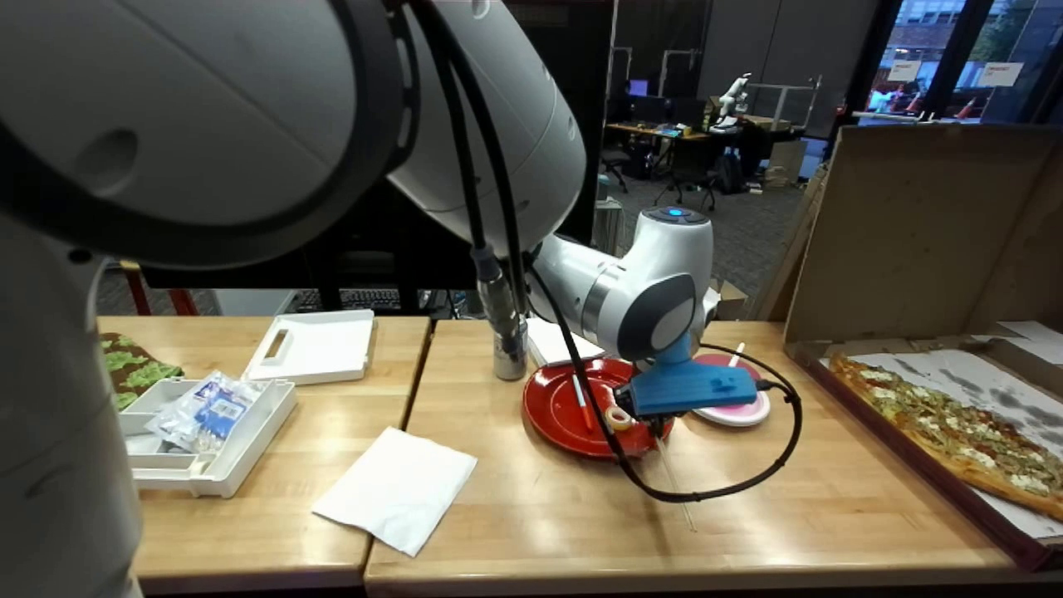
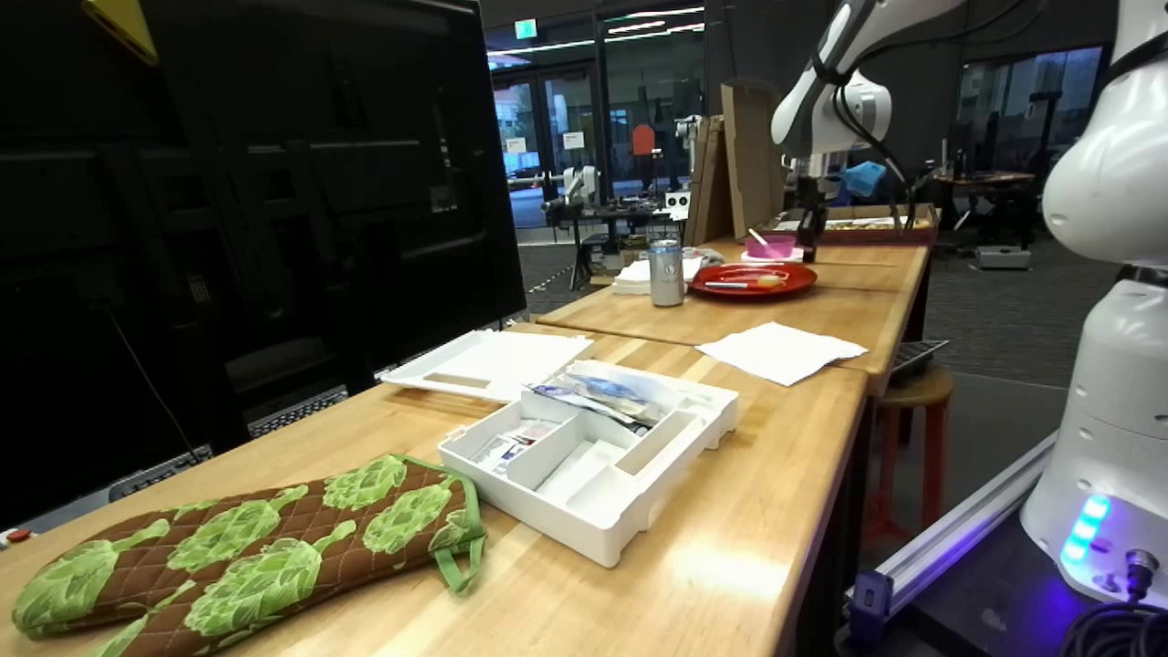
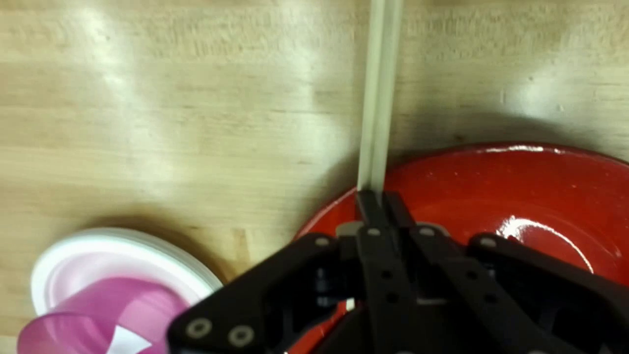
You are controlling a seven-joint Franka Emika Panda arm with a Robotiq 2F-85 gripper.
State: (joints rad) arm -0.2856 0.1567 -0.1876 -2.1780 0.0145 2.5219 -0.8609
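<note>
Grasping looks done: the jaws are clamped on a pair of pale sticks, held at the rim of the red plate and pointing outward from it, over the tabletop. Release is not yet done, and whether the far ends touch the tabletop I cannot tell. A pink container sits beside the plate, apart from the sticks.

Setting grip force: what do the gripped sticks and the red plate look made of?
Sticks: probably wood or bamboo, low-sheen; pale tan, no sharp highlights, grain not readable.
Red plate: smooth and glossy, with bright white glare; perhaps glazed ceramic, though enamel or plastic is possible.
</note>
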